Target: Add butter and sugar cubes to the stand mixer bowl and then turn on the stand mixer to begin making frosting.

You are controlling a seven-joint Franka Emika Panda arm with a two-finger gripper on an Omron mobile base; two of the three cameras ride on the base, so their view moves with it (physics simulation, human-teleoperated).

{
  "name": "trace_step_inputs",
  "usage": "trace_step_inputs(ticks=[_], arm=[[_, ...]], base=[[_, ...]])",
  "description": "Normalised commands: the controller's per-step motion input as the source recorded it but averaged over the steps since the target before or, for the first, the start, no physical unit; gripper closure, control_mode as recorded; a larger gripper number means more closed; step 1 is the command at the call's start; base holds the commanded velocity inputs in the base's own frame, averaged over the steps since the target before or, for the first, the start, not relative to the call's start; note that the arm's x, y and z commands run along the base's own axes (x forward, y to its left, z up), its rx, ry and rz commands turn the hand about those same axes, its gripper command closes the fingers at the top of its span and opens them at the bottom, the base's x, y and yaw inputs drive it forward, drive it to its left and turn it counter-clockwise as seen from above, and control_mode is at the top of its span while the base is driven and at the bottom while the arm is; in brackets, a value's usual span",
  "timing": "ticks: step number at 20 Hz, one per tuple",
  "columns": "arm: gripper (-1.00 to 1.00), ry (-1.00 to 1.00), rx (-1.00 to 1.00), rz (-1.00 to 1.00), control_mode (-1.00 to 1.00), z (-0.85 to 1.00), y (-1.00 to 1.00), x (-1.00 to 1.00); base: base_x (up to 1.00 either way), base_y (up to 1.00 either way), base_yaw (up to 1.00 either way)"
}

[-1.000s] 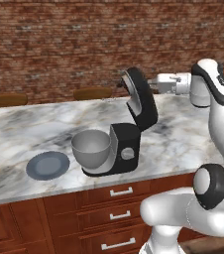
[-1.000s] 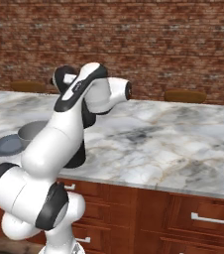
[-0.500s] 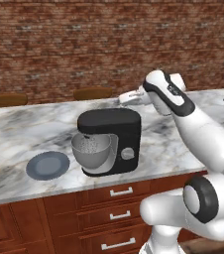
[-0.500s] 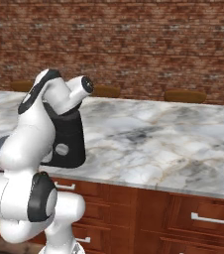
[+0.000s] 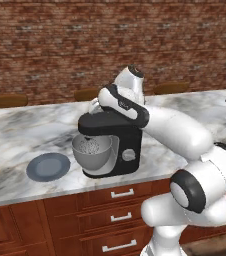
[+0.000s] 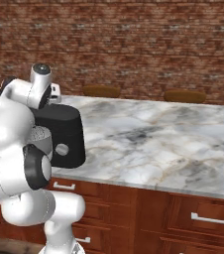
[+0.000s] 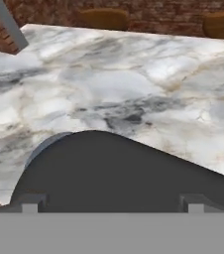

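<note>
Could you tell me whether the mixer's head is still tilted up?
No, the mixer head lies lowered over the bowl in the left base view.

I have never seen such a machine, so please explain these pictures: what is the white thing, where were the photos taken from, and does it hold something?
The white thing is a robot arm in a computer-drawn kitchen. Two pictures come from cameras behind the arm, on its left and its right. The third comes from a camera on its hand, looking along the claw. On the marble counter stands a black mixer with its head down over a grey metal bowl. A flat blue-grey plate lies beside it. The claw is open just above the mixer's head and holds nothing.
</note>
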Motion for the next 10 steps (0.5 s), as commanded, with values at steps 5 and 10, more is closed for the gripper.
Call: trace_step_inputs(ticks=[5, 10], arm=[[-1.00, 0.01, -0.20, -0.16, -1.00, -0.43, 0.00, -0.81], [-1.00, -0.03, -0.03, -0.23, -1.00, 0.16, -0.43, -1.00]], base=[[0.00, 0.00, 0.00], [0.00, 0.00, 0.00]])
